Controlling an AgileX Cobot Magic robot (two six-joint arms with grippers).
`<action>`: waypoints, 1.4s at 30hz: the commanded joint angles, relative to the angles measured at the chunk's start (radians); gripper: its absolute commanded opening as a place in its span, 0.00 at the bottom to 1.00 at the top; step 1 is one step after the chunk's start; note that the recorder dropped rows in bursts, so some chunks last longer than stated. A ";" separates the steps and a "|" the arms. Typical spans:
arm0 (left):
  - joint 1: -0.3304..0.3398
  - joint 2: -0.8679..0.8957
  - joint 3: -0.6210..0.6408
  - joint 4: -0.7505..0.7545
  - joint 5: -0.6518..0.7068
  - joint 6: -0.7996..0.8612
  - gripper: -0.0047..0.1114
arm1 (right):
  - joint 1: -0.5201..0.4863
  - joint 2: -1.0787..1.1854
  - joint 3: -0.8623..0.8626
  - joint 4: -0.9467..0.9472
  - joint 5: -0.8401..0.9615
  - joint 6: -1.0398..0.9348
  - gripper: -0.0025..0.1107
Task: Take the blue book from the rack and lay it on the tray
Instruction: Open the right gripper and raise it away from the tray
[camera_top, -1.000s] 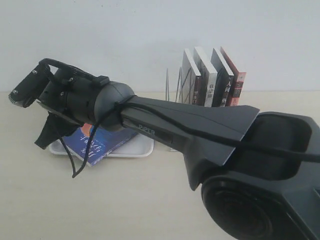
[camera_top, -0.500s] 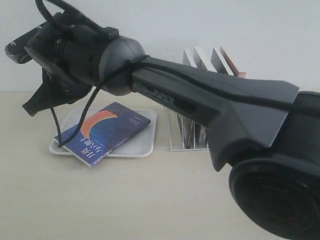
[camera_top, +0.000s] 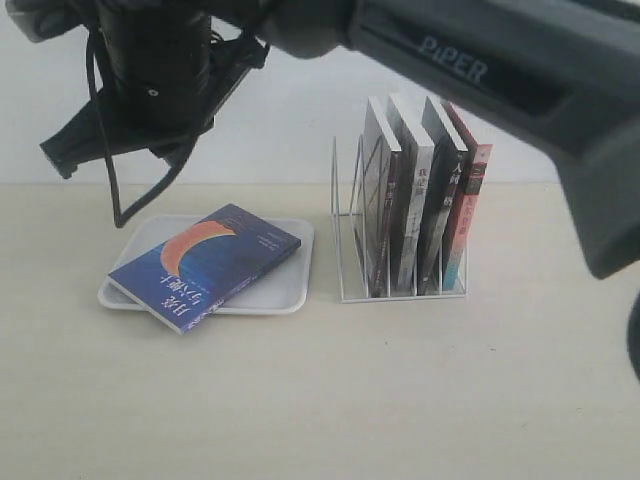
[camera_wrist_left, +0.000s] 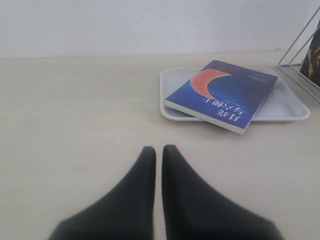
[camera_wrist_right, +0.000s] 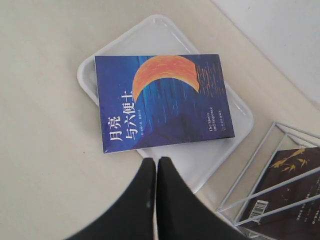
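The blue book with its orange crescent lies flat, cover up, on the white tray, one corner hanging over the tray's front left rim. No gripper touches it. My right gripper is shut and empty, held high above the tray's edge and the book; in the exterior view it hangs at the upper left. My left gripper is shut with nothing in it, low over the bare table, short of the book and tray. The white wire rack stands to the tray's right.
Several upright books with black and red-teal spines fill the rack's right slots. The right arm's dark body crosses the top of the exterior view. The rack wires stand well away from the right fingers. A pale wall stands behind the table.
The right arm has risen well above the tray, uncovering the rack and books. The blue book has stayed flat on the tray.
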 joint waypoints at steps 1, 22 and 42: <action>0.003 -0.005 0.003 0.001 -0.014 0.003 0.08 | 0.000 -0.048 -0.005 0.014 0.008 0.060 0.02; 0.003 -0.005 0.003 0.001 -0.014 0.003 0.08 | -0.002 -0.050 -0.005 -0.037 0.008 0.071 0.02; 0.003 -0.005 0.003 0.001 -0.014 0.003 0.08 | -0.002 -0.098 -0.003 -0.148 0.008 0.075 0.02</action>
